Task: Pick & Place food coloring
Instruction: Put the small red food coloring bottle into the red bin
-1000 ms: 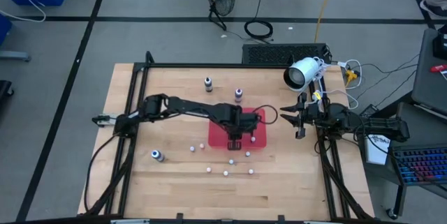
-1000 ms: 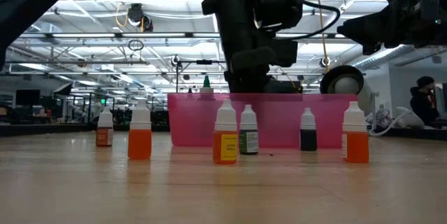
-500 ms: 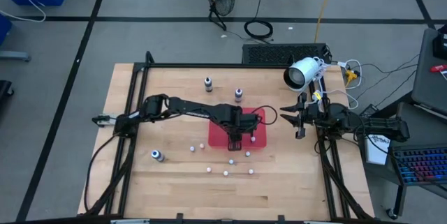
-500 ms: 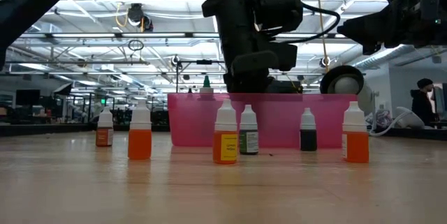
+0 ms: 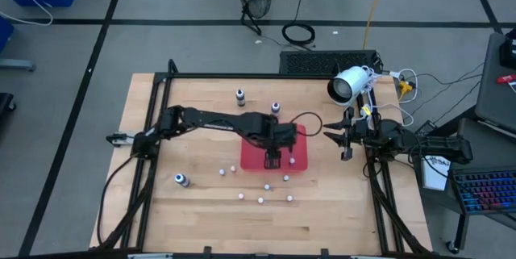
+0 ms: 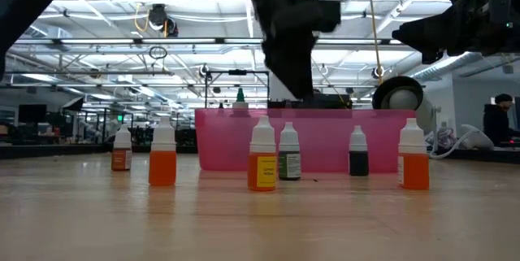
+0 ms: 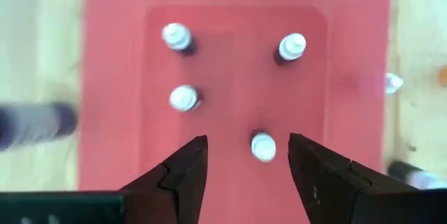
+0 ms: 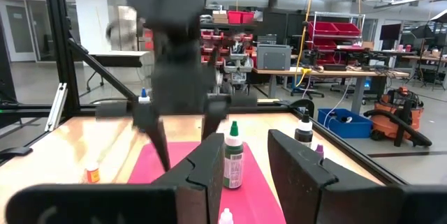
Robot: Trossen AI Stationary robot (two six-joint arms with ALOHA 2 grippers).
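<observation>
Since a second ago the left hand has risen off the red tray and spread its fingers, leaving a food coloring bottle standing inside with three others. Light, rigid, tippy: grip the narrow cap squarely. The right hand, fingers apart, waits beside the tray.

food coloring | four bottles | upright | inside red tray

Both arms are matte black, built of slim jointed links. The left gripper carries two dark, wedge-shaped fingers with stepped inner edges. The right gripper matches — broad, dark, angular fingers.
</observation>
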